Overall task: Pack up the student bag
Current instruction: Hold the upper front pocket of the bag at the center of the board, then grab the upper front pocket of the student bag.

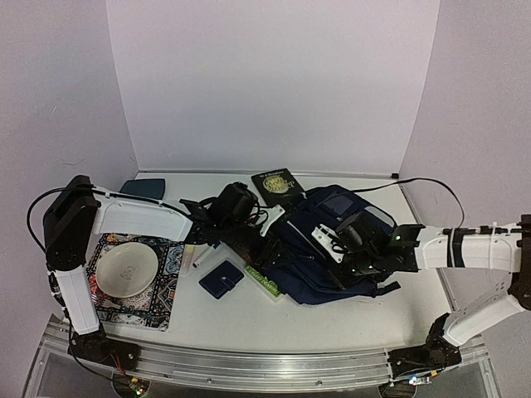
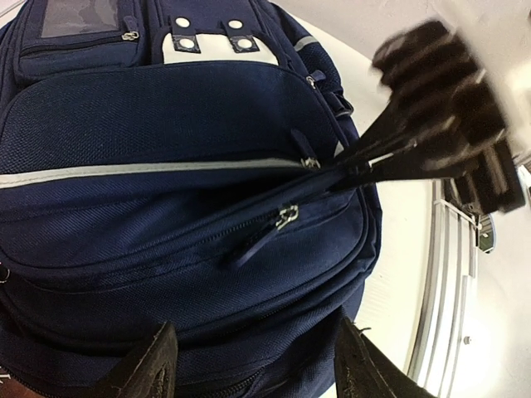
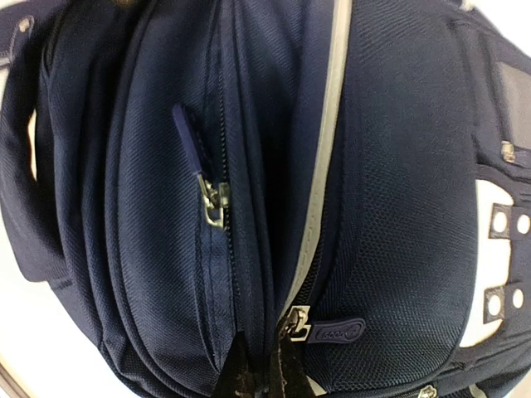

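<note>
Nearest the right wrist lens, the right gripper (image 3: 267,369) is pinched tight, its two dark tips meeting right at the zip slider (image 3: 294,319) beside the grey stripe (image 3: 330,124) of the student bag (image 1: 319,278). We cannot tell whether the metal is actually caught between the tips or only pressed by them. We judge it sits there to draw that zip along and open a compartment, since nothing can go in while the zips are closed. A second zip (image 3: 214,203), further over, lies untouched.

The student bag lies flat on the desk (image 1: 216,323), right of centre, its front pocket with the white patches (image 2: 220,46) facing up. The left gripper (image 2: 257,365) hangs over one end of it, fairly wide and holding nothing. We cannot tell whether its fingers touch the cloth. We take it to be placed there to steady things against the pull.

Beside the bag, to its left, wait a navy wallet (image 1: 221,279), a dark book (image 1: 278,186) and a teal pouch (image 1: 143,188). A plate (image 1: 124,269) rests on a patterned mat (image 1: 162,303) further left.
</note>
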You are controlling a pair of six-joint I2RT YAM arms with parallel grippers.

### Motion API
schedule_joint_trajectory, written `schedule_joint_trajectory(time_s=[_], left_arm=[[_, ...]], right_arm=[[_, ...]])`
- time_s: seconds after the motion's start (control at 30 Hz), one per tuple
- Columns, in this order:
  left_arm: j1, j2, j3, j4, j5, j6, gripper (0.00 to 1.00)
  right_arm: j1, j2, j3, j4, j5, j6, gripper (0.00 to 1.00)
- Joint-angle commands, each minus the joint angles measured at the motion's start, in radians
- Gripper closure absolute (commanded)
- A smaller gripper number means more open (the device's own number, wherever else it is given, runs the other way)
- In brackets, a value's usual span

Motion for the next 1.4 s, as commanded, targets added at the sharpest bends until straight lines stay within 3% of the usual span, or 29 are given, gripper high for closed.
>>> schedule_joint_trajectory(time_s=[0.0, 0.57, 1.37], left_arm=[[0.002, -0.008, 0.033, 0.007, 0.038, 0.049, 0.34], [-0.012, 0.054, 0.022, 0.204, 0.059, 0.106, 0.37], [-0.068, 0.162, 0.094, 0.266, 0.072, 0.164, 0.53]], right_arm=[[-0.003, -0.097, -0.013, 0.059, 0.015, -0.022, 1.0], [-0.003, -0.207, -0.036, 0.137, -0.066, 0.043, 1.0], [-0.003, -0.211, -0.025, 0.178, -0.157, 0.065, 1.0]])
